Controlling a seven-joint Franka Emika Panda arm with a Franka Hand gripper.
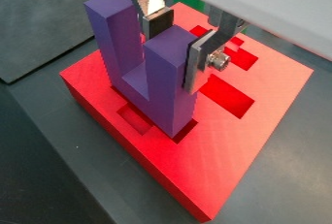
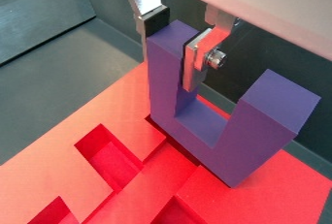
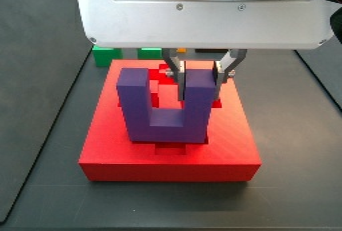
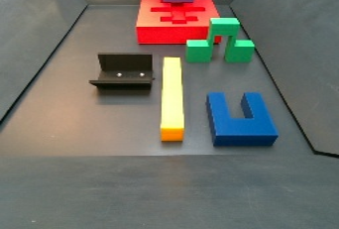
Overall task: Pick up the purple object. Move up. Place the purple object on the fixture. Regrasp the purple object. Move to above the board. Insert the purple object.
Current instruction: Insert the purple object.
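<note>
At the centre of a side view the tool (image 3: 201, 75) clenches one prong of the upright purple block (image 3: 166, 106), whose base sits on the red board (image 3: 167, 151).

1. Both wrist views look steeply down, close, past the gripper (image 1: 180, 44) onto the board (image 1: 247, 160).
2. A side view faces the board (image 3: 120, 145) closely.
3. A side view overlooks the whole floor, board (image 4: 153, 27) farthest.
</note>
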